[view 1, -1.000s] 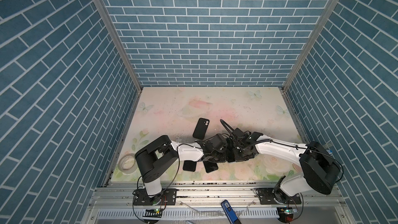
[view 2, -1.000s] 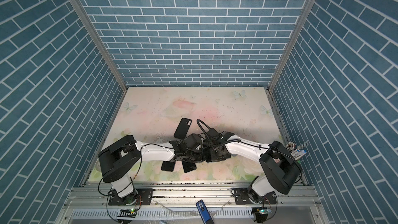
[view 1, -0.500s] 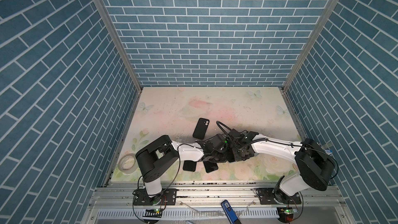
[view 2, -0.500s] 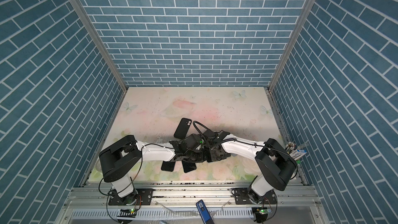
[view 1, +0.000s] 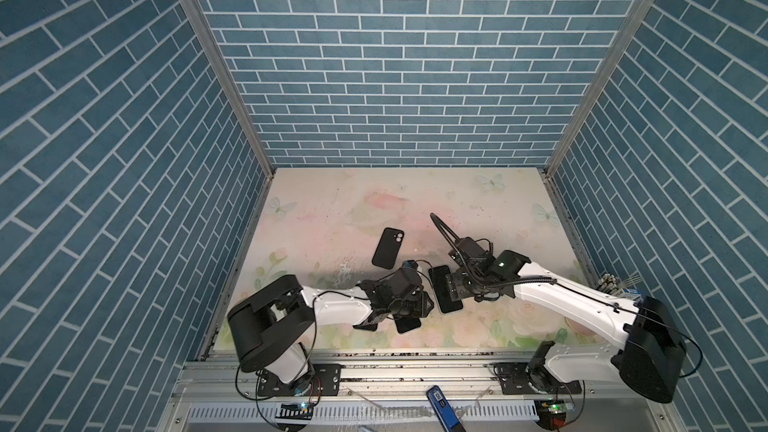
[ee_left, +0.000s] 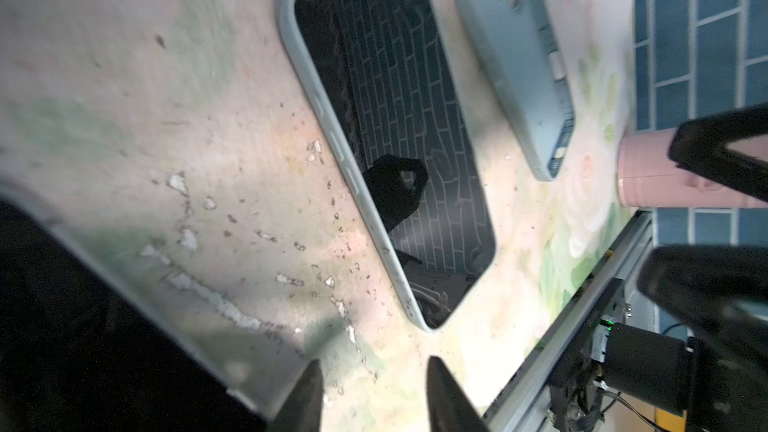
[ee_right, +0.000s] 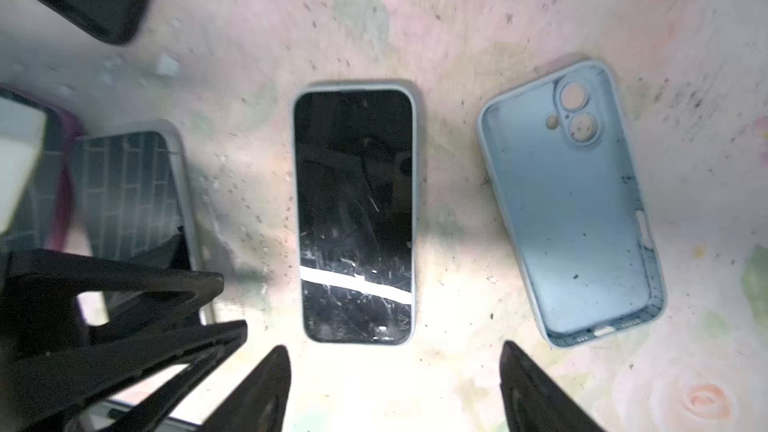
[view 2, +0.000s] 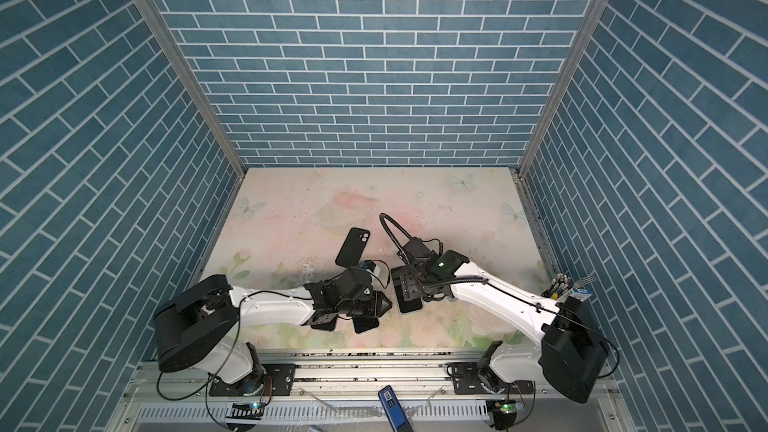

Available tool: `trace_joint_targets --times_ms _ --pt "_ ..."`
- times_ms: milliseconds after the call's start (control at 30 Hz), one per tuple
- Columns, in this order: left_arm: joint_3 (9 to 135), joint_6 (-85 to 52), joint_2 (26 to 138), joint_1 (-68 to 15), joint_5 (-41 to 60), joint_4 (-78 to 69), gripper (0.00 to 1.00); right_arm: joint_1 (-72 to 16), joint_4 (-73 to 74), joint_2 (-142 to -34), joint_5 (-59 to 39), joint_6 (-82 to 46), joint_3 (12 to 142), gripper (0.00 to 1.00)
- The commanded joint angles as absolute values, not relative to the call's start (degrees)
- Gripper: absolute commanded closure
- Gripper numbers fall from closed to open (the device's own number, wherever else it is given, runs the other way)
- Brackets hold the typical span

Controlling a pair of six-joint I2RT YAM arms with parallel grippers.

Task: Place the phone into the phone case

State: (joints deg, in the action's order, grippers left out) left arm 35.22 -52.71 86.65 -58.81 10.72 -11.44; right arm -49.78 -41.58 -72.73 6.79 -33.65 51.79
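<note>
The phone (ee_right: 355,201) lies flat and screen-up on the floral table (view 1: 478,201), near the middle of its near half. A pale blue-grey rim runs all round the glass, which reads as the phone case (ee_left: 323,110) seated around it.

The right gripper (ee_right: 395,351) hangs low over the phone with its fingers wide apart and nothing between them. In its wrist view the phone's short end sits just beyond the fingertips (ee_right: 274,376), closer to one finger than the other, and no contact shows. In both top views this gripper covers part of the phone's right side (view 1: 439,290).

The left gripper (ee_left: 374,363) is just left of the phone. Its jaws are also parted, with only bare table in the gap, and its tips point toward the phone's long left edge without touching it.

An empty pale blue case (ee_right: 569,222) lies inside-up to the right of the phone and apart from it, hidden under the right arm in the top views. A second phone (ee_right: 133,193) lies to the left, its far end under the left gripper. A black case (view 1: 388,248) rests farther back and to the left, well clear of both grippers.
</note>
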Motion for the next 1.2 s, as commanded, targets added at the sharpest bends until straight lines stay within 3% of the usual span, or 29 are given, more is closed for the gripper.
trace_joint_targets --times_ms 0,133,167,300,567,900,1167 --pt "31.36 -50.38 80.15 -59.97 3.75 -17.45 0.38 -49.75 -39.95 -71.07 4.74 -32.61 50.31 0.22" --pt "25.24 -52.69 73.65 -59.95 -0.85 -21.43 0.03 -49.84 -34.96 -72.5 -2.1 -32.23 49.94 0.27" --pt "23.68 -53.57 72.06 -59.82 -1.93 -22.69 0.0 -49.89 -34.41 -73.36 -2.54 -32.53 50.18 0.27" --pt "15.96 -54.09 66.19 -59.32 -5.34 -32.27 0.0 -50.18 -36.85 -79.07 0.56 -34.32 52.52 0.4" --pt "6.66 -52.95 55.78 -59.32 -10.44 -39.79 0.0 -52.19 -37.44 -84.76 2.82 -37.91 50.99 0.4" --pt "11.98 -51.81 63.46 -59.39 -6.28 -37.75 0.06 -53.7 -35.81 -90.1 5.89 -42.87 48.78 0.47" --pt "12.76 -51.0 65.46 -59.36 -6.31 -39.24 0.07 -53.44 -36.61 -94.82 7.44 -41.88 51.95 0.46"
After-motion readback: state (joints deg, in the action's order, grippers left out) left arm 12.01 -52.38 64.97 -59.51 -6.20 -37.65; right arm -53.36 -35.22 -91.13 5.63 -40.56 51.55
